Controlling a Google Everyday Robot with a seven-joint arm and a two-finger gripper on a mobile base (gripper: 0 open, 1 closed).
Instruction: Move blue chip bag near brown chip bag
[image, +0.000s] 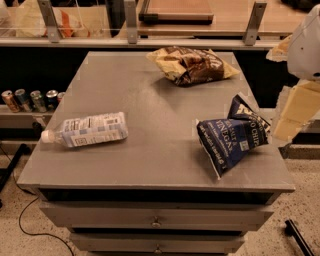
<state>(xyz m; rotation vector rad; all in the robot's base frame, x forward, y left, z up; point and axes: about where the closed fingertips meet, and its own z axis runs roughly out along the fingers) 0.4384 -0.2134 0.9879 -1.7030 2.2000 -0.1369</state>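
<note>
— Where is the robot's gripper (295, 112) from where you stand?

— Off the right-hand edge of the flat grey surface (150, 100), hanging level with its near half, pale yellow blocks under a white casing. Whether the jaws are spread or pressed together, I cannot tell.

— And the dark navy glossy chip bag with white lettering (232, 137)?

— It lies on the surface just beside the jaws, crumpled, its wider end toward them and its narrow end pointing to the front edge. Bag and jaws look very close, but I cannot say whether they touch.

— The other bag?

— The glossy chip bag with pale tan ends and a dark brown middle (192, 65) lies well beyond the jaws, toward the far edge of the surface. It sits clearly apart from the navy bag, with bare grey top between the two.

— Anything else up there?

— A clear plastic water bottle with a white cap and a printed label (90, 130), lying on its side. It is across the surface from the jaws, past the navy bag, cap pointing away from them.

— Below the top?

— Grey drawers with small round knobs (156, 220). Farthest from the jaws, a row of drink cans (30, 100) stands on a low shelf.
</note>
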